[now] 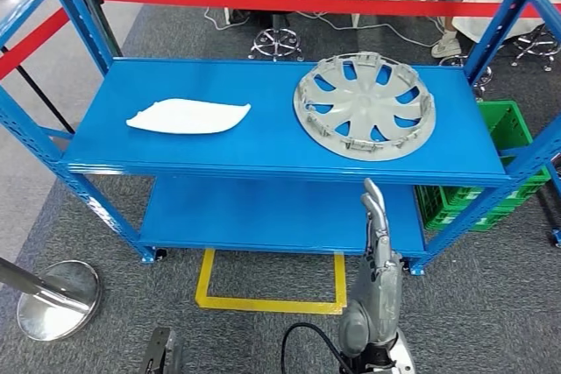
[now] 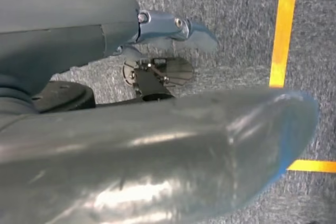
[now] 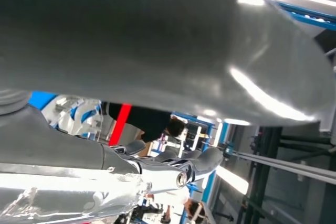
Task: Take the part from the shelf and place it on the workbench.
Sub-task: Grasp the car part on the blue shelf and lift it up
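The right robot hand [image 1: 375, 243] rises empty, fingers straight and apart, below the round silver plastic hubcap [image 1: 365, 104] lying flat on the blue metal shelf [image 1: 265, 133], likely for easy lifting.

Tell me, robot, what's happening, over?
Right hand raised, open, holding nothing. Left hand hangs over the floor, empty. Hubcap and white part lie on the top shelf, untouched. Nothing blocking.
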Robot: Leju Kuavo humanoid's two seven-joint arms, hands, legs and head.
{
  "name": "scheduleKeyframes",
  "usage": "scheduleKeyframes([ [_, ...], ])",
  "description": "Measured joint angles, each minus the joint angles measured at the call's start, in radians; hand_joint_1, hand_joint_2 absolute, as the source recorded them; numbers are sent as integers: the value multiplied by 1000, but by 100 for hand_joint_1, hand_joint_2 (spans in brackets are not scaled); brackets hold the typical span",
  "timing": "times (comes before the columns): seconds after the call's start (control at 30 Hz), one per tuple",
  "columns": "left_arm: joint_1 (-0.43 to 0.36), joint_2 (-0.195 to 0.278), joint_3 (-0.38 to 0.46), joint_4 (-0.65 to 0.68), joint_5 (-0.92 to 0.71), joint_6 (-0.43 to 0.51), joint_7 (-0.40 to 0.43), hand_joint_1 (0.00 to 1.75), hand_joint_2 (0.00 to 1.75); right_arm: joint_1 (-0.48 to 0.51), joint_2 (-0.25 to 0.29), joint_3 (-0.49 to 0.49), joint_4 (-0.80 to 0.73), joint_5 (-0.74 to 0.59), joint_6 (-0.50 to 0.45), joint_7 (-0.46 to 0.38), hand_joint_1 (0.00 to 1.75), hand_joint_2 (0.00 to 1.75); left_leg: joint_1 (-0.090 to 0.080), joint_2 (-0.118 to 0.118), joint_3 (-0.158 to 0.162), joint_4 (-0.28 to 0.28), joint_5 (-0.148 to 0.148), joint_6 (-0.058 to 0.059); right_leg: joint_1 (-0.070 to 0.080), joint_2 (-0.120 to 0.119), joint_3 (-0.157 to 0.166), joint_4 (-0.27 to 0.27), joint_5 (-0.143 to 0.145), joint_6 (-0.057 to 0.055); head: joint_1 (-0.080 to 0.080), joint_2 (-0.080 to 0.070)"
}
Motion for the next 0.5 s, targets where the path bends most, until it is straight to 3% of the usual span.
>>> scheduleKeyframes([
  [0.07,-2,-1,2,0,2,-1,4,0,0,0,-1,0,0,0,0,1,0,0,2,0,7,-3,-7,13,-1,-5,-14,42,-27,9,3,0],
  [0.17,-4,-2,5,0,3,0,9,0,0,0,-2,0,0,-1,1,2,0,0,1,1,14,-4,-16,25,-1,-8,-125,234,-105,14,6,0],
  [0.2,-3,-2,5,0,3,1,10,0,0,-1,-3,0,0,-2,1,2,0,0,0,1,17,-4,-19,26,-1,-8,-159,280,-111,13,6,0],
  [0.23,-3,-2,5,0,2,2,11,0,0,-1,-3,0,0,-2,1,2,0,0,-1,0,21,-4,-22,26,-1,-8,-174,286,-93,11,6,0],
  [0.27,-3,-2,5,0,2,2,11,0,0,-1,-3,0,0,-2,1,2,0,0,-1,-1,26,-4,-25,25,-1,-8,-171,253,-55,9,6,0],
  [0.33,-3,-3,6,0,2,3,11,0,0,-1,-3,0,0,-3,1,2,0,0,-3,-5,38,-3,-31,18,-1,-8,-130,126,32,2,6,0],
  [0.37,-3,-4,6,0,2,3,11,0,0,-1,-3,0,0,-3,1,2,0,0,-5,-6,41,-2,-33,14,0,-7,-111,75,59,-1,6,0],
  [0.4,-4,-4,6,0,1,3,11,0,0,-1,-3,0,0,-3,1,2,0,0,-6,-7,42,-2,-33,8,1,-6,-101,45,72,-4,5,0],
  [0.5,-4,-5,6,0,0,2,10,0,0,0,-3,0,0,-2,1,3,0,0,-4,-7,43,-10,-28,-11,4,-2,-99,30,83,-18,5,0],
])
